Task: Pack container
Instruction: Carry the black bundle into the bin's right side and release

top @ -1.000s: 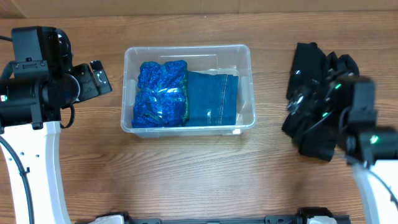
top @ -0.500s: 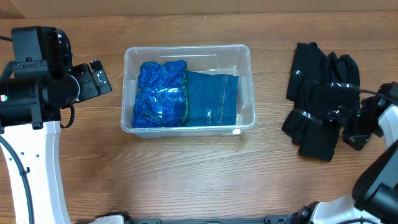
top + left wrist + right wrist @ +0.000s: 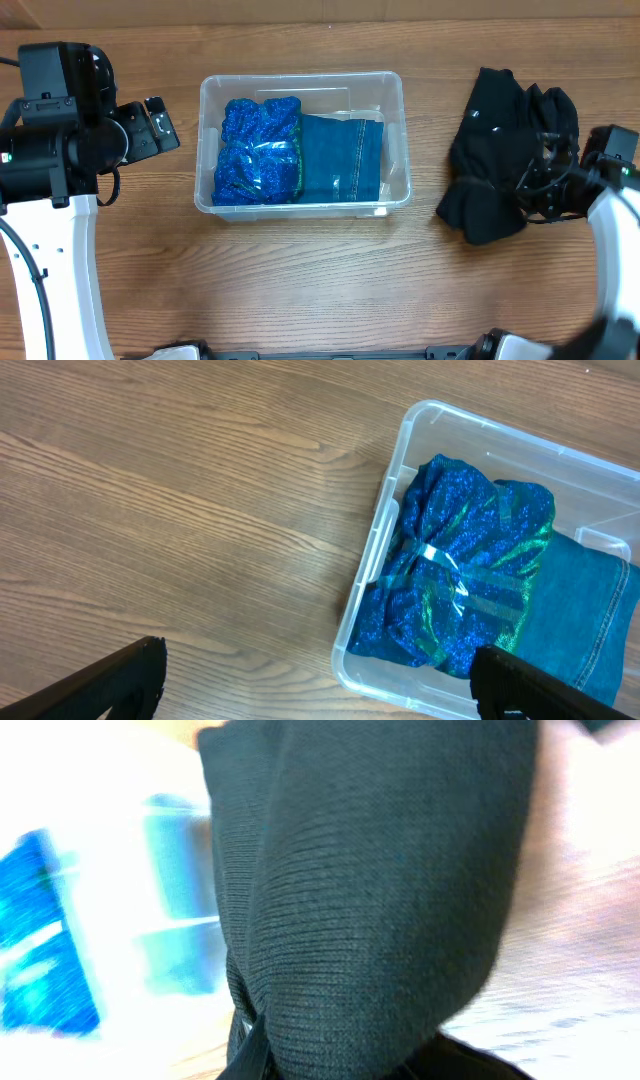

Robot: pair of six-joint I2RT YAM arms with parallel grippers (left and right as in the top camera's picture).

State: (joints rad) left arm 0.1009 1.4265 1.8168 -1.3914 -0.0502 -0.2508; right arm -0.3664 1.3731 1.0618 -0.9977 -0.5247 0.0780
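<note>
The clear container (image 3: 300,78) stands mid-table, holding a sparkly blue bundle (image 3: 258,150) on its left and folded denim (image 3: 342,158) on its right. A black knit garment (image 3: 500,150) lies bunched on the table to the container's right. My right gripper (image 3: 548,190) is at the garment's right side, shut on the knit; that black garment (image 3: 380,890) fills the right wrist view and hides the fingers. My left gripper (image 3: 168,125) hangs open left of the container, holding nothing. In the left wrist view the container rim (image 3: 370,560) and blue bundle (image 3: 460,570) lie ahead.
Bare wooden tabletop surrounds the container on all sides. The left arm's white base and black body (image 3: 55,130) stand at the far left. The right arm (image 3: 615,215) occupies the right edge.
My right gripper went from open to shut on the black garment. The garment has bunched and shifted slightly left. The left arm has not moved.
</note>
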